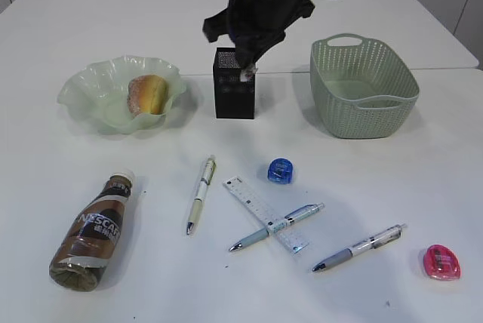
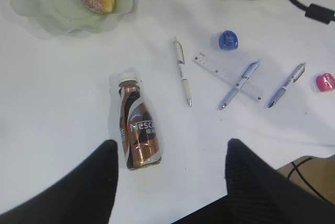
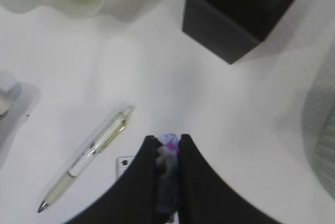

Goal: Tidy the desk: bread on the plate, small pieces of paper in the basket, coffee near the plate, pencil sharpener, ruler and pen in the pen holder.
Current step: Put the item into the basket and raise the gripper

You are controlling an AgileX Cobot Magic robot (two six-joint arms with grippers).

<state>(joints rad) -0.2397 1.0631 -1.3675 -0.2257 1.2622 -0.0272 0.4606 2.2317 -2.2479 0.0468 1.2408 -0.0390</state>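
Observation:
My right gripper (image 1: 247,74) (image 3: 168,138) is shut on a small crumpled piece of paper (image 3: 167,153), white with purple, and hangs by the top right corner of the black mesh pen holder (image 1: 234,93). The bread (image 1: 147,93) lies in the wavy green plate (image 1: 90,93). The coffee (image 1: 94,229) lies on its side at the front left. My left gripper (image 2: 170,144) stands open and empty, high above the desk near the coffee's (image 2: 137,130) base. A clear ruler (image 1: 264,213), a blue pencil sharpener (image 1: 280,170), a pink one (image 1: 442,262) and three pens (image 1: 201,193) (image 1: 277,226) (image 1: 361,247) lie on the desk.
The sage-green basket (image 1: 362,96) stands to the right of the pen holder, with nothing showing inside it. One pen lies across the ruler. A seam runs across the desk (image 1: 423,179) behind the basket.

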